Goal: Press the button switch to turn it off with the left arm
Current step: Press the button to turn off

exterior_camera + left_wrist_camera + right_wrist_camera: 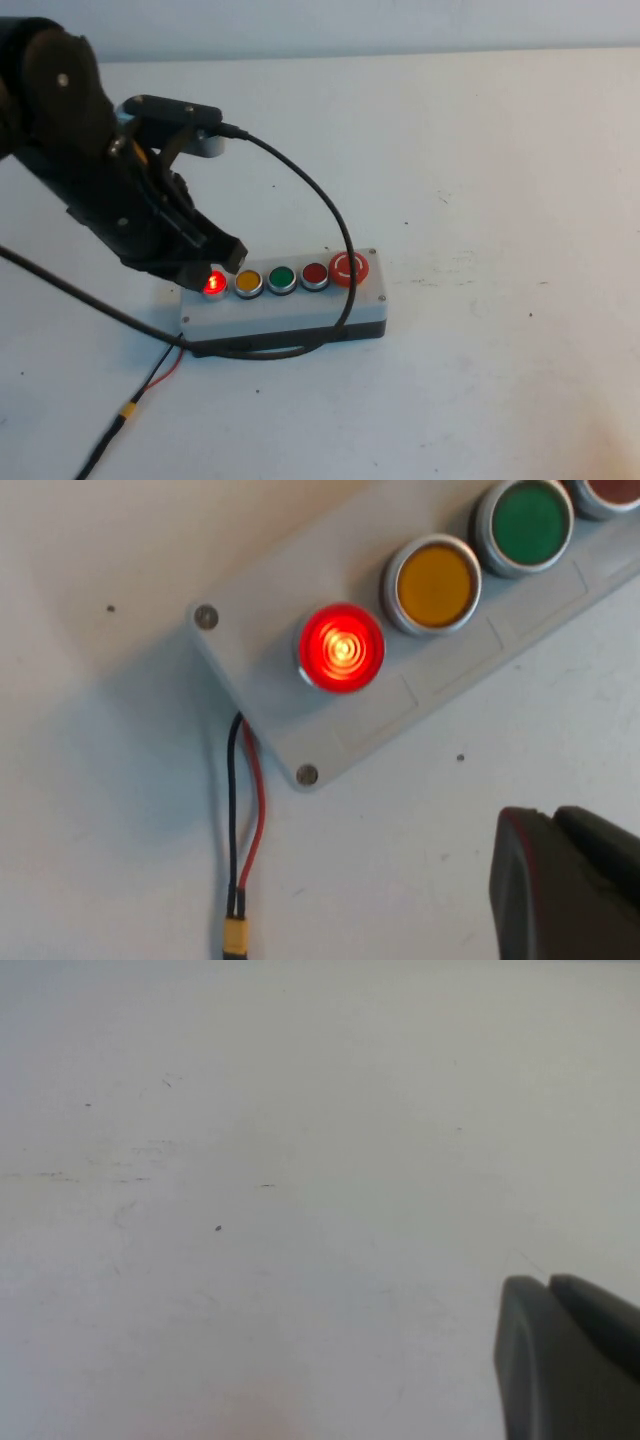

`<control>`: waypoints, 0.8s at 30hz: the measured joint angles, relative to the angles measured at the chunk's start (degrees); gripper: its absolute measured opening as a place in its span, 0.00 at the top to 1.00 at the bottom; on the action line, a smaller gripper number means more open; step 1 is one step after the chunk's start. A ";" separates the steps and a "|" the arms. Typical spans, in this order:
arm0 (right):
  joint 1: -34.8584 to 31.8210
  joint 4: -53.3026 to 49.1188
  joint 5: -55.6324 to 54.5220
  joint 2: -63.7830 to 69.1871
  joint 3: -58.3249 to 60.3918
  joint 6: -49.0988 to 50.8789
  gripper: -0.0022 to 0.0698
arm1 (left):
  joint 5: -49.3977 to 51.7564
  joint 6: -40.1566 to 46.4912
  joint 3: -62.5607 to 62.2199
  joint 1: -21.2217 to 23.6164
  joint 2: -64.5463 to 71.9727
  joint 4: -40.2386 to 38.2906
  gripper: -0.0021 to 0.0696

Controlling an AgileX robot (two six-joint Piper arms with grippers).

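The button switch (214, 283) is a small round red push button with a silver ring, lit and glowing, at the left end of the grey box (290, 312) next to the yellow button (248, 282). It glows bright in the left wrist view (341, 648) too. My left gripper (228, 256) is shut, its black tip just above and behind the lit button. In the left wrist view the fingertips (560, 880) lie together over the table, apart from the box. My right gripper (565, 1355) is shut and empty over bare table.
The row goes on with a green button (281, 279), a darker red button (315, 274) and a large red mushroom button (349, 268). A black cable (330, 215) loops over the box. Red and black wires (243, 810) leave the box's left end.
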 joint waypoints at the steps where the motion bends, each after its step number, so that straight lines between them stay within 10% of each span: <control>1: 0.00 0.00 0.00 0.00 0.00 0.00 0.99 | 0.04 -0.14 -0.81 -0.28 1.24 0.10 0.97; 24: 0.00 0.00 0.00 0.00 0.00 0.00 0.99 | 0.15 -0.88 -7.99 0.66 14.83 3.91 0.97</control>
